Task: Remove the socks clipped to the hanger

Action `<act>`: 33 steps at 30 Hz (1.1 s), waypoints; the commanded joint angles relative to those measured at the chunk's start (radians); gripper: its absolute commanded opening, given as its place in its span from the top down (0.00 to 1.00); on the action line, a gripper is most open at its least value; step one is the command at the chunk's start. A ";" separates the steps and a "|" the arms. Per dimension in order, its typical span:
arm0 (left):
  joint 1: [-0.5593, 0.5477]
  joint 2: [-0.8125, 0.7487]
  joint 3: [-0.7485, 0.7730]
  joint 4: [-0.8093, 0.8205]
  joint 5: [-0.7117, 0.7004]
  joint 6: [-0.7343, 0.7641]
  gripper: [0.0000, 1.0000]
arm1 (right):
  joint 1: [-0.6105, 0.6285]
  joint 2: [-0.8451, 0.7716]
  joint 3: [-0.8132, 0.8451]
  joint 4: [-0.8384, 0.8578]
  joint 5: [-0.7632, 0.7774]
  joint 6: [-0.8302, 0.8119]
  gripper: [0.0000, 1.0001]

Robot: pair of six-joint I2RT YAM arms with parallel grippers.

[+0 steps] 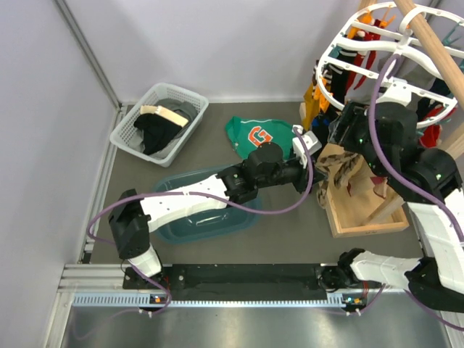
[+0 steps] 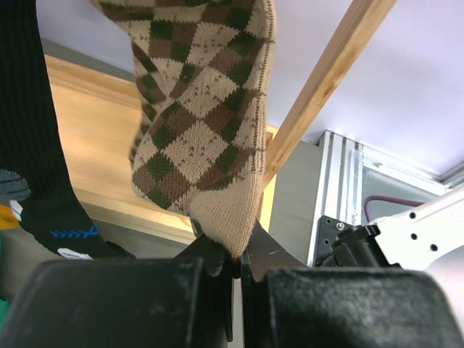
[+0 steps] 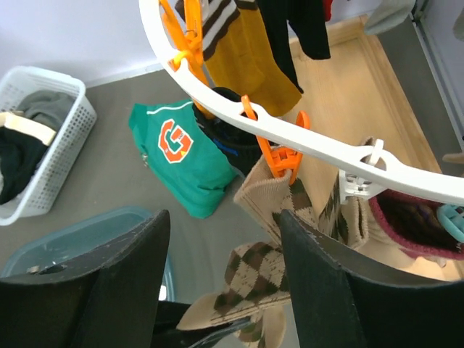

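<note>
The white oval hanger (image 1: 360, 81) hangs at the far right, with several socks clipped to it. A tan-brown argyle sock (image 1: 342, 172) hangs from an orange clip (image 3: 280, 156) on the hanger's rim (image 3: 319, 142). My left gripper (image 2: 236, 255) is shut on that sock's beige toe (image 2: 225, 210), below the hanger; in the top view the left gripper (image 1: 312, 148) is beside the sock. My right gripper (image 3: 225, 250) is open just below the rim, its fingers empty, the argyle sock (image 3: 272, 199) beyond them. A mustard sock (image 3: 257, 58) and a black sock (image 3: 299, 25) hang farther along.
A wooden pole (image 1: 433, 45) crosses above the hanger; its wooden base tray (image 1: 362, 214) lies under the socks. A green sweatshirt with an orange G (image 1: 252, 135), a teal tub (image 1: 206, 212) and a white mesh basket (image 1: 156, 120) lie to the left.
</note>
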 commanded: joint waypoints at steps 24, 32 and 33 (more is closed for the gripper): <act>-0.006 -0.206 -0.092 0.013 0.110 -0.045 1.00 | -0.005 -0.157 -0.276 0.345 0.008 -0.022 0.18; -0.007 -0.240 -0.116 0.013 0.127 -0.066 1.00 | -0.024 -0.132 -0.273 0.361 0.026 -0.031 0.12; -0.007 -0.251 -0.121 0.014 0.126 -0.068 1.00 | -0.030 -0.129 -0.272 0.362 0.017 -0.030 0.12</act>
